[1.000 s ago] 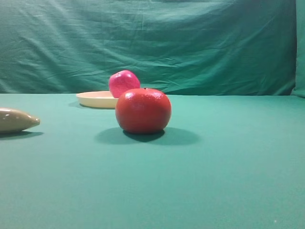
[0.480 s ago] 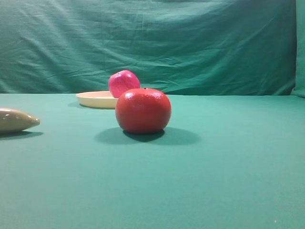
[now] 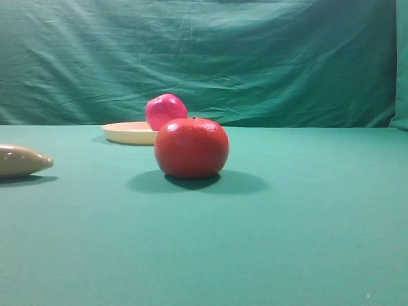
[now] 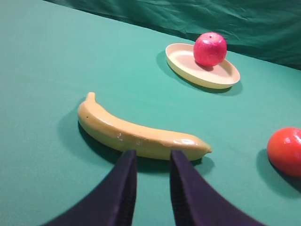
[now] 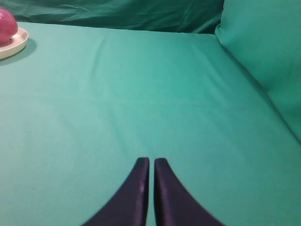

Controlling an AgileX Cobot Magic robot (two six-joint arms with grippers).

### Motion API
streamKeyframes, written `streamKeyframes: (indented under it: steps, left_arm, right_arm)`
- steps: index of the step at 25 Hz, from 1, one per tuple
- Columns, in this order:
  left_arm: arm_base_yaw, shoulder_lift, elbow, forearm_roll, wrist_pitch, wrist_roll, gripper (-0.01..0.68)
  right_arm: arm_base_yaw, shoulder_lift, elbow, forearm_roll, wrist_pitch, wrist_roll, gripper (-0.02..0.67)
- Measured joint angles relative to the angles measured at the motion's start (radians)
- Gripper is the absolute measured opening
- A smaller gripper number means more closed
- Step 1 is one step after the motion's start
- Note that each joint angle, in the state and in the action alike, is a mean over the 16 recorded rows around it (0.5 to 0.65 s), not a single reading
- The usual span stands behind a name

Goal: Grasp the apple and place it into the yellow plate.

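The apple [image 4: 209, 49] already sits in the yellow plate [image 4: 188, 70], toward its far rim, with nothing touching it. From where I stand the placing looks done, so the main risk is disturbance: a round fruit on such a shallow dish could roll out over that low rim if the counter [image 3: 306, 242] gets bumped.

The banana [image 4: 136, 134] lies just ahead of the left tool [image 4: 153, 162], whose 2 fingers stand slightly apart and hold nothing; a forward sweep would shove it. The orange-red fruit [image 3: 191, 148] sits near the plate and could be mistaken for the target. The right tool [image 5: 151, 165] is pinched together, empty, well apart from everything.
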Motion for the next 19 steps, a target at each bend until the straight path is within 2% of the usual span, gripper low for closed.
streamKeyframes:
  steps: [19]
  left_arm:
    - [0.000,0.000,0.000,0.000,0.000,0.000,0.157]
  right_arm:
    - [0.000,0.000,0.000,0.000,0.000,0.000,0.000]
